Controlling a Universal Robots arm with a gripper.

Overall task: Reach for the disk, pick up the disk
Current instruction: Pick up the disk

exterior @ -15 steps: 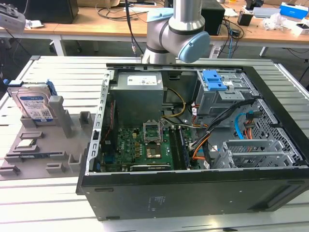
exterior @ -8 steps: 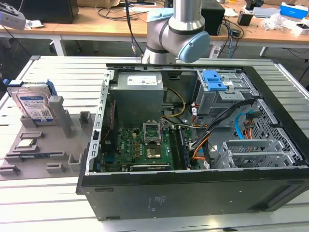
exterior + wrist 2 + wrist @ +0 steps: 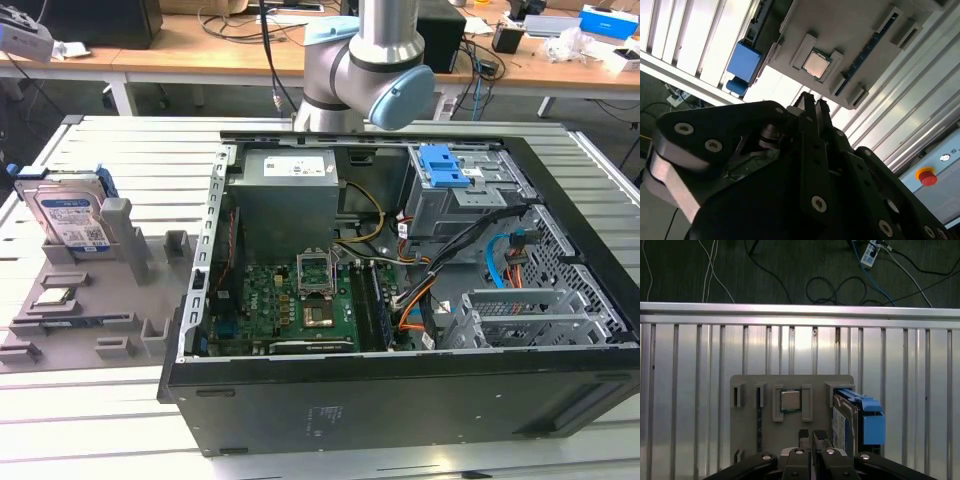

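At the exterior view's left, in the upper left of the frame, the disk [image 3: 68, 212] stood on edge in a slot of the grey fixture plate [image 3: 120, 300], with its label facing the camera and its blue bracket around it. The processor chip [image 3: 55, 297] lay lower on the same plate. Right of them sat the open computer case [image 3: 400, 400], with the robot arm [image 3: 365, 60] at top centre. In the second wrist view the gripper [image 3: 812, 103] hung above the plate, its fingers drawn narrow together and gripping nothing. The chip was nearest its tips, and the disk stood off to one side, apart from them.
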